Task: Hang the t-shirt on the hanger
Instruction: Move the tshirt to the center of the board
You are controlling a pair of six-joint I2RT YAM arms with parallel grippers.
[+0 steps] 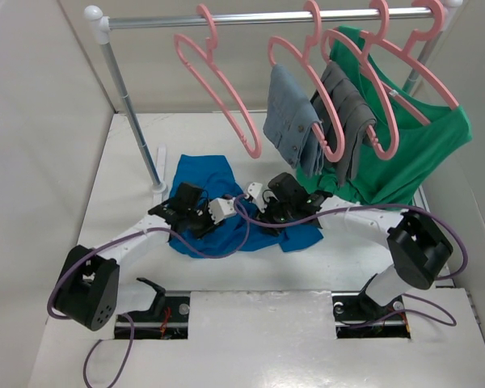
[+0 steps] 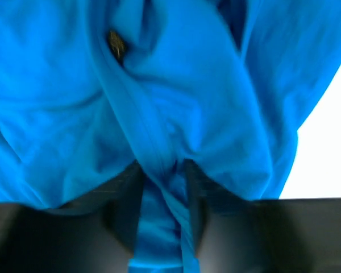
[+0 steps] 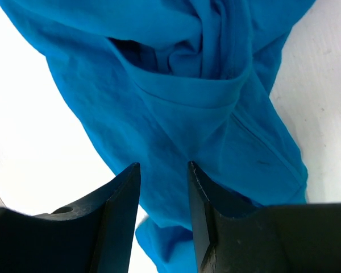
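Note:
The royal-blue t-shirt [image 1: 214,176] lies crumpled on the white table between my two grippers. My left gripper [image 1: 196,212] is down on its left part. In the left wrist view the left gripper [image 2: 162,173] is closing on a bunched fold of the t-shirt [image 2: 187,96]. My right gripper [image 1: 268,212] is on the shirt's right part. In the right wrist view the right gripper [image 3: 163,168] is open, its jaws apart just over the t-shirt [image 3: 182,114]. The empty pink hanger [image 1: 218,85] hangs on the rail at the back left, apart from both grippers.
A metal rail [image 1: 259,18] on a slanted post [image 1: 133,113] spans the back. Two grey folded garments [image 1: 289,121] [image 1: 349,121] and a green shirt [image 1: 420,153] hang from other pink hangers at the right. White walls close both sides.

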